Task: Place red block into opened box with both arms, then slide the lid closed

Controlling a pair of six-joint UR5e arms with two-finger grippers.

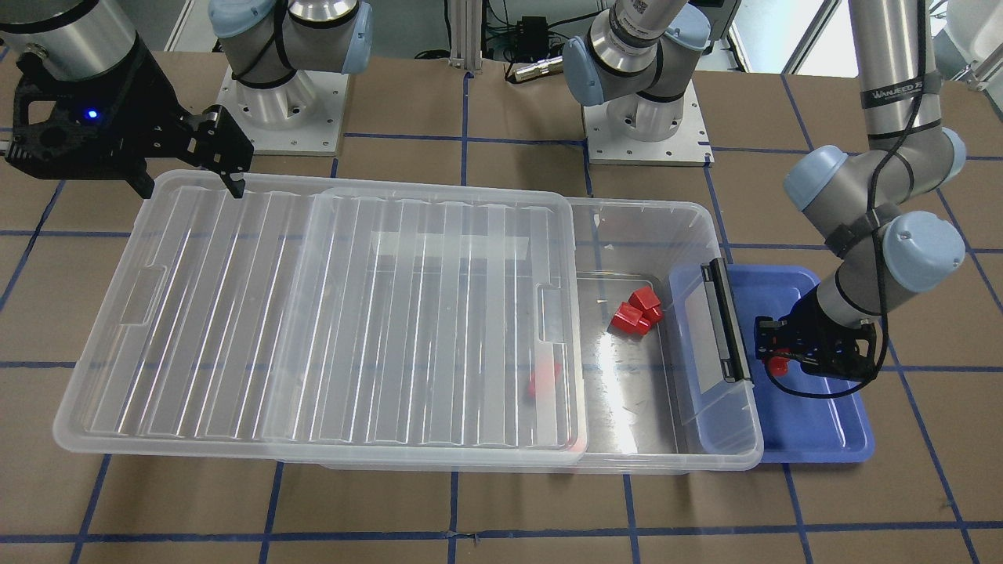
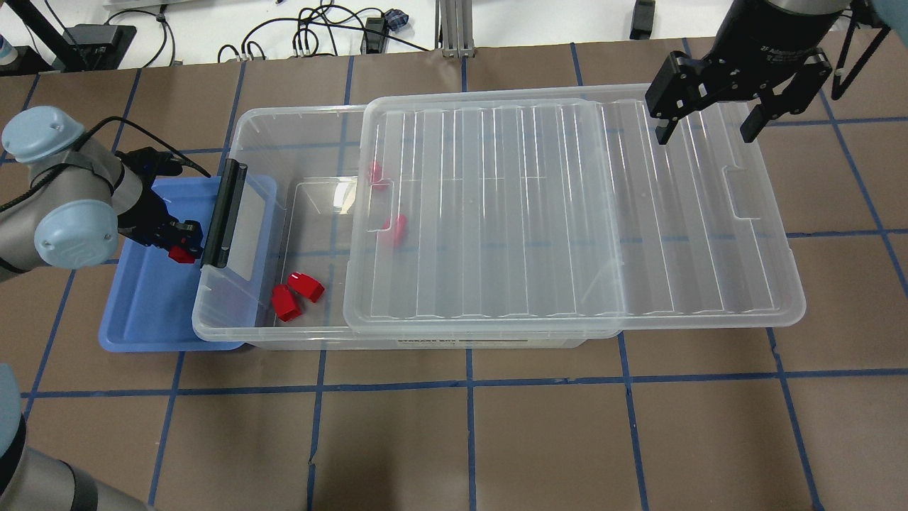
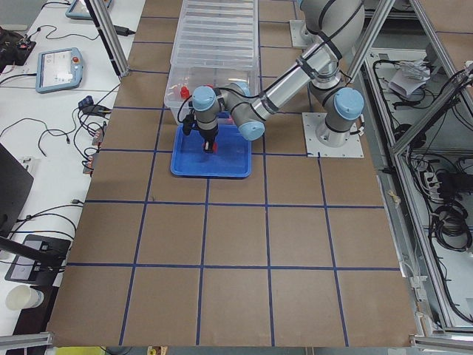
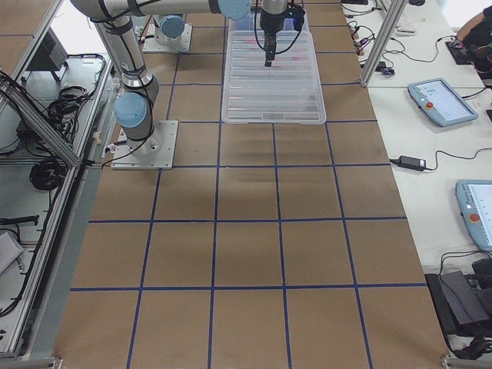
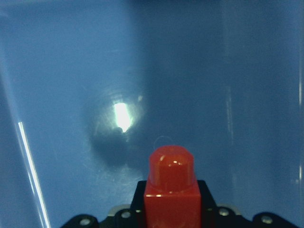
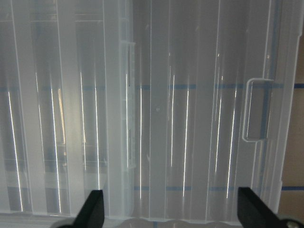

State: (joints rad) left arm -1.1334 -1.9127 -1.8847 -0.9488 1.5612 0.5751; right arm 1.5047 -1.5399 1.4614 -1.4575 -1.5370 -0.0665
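Note:
My left gripper [image 2: 179, 245] is shut on a red block [image 2: 183, 254] just above the blue tray's floor, beside the box's handle end. The left wrist view shows that red block [image 5: 171, 185] between the jaws, stub pointing away. The clear box [image 2: 241, 128] has its open part at that end. The ribbed lid [image 2: 567, 213] covers the rest and overhangs the far short end. My right gripper [image 2: 707, 133] hangs open over the lid's outer part, near its far long edge, touching nothing. Its fingertips [image 6: 92, 209] frame the ribs from above.
Two loose red blocks [image 2: 296, 294] lie on the box floor in the open part, and two more [image 2: 394, 228] show through the lid. The blue tray [image 2: 142, 312] sits partly under the box's black handle [image 2: 225, 213]. Brown table with blue tape lines surrounds everything.

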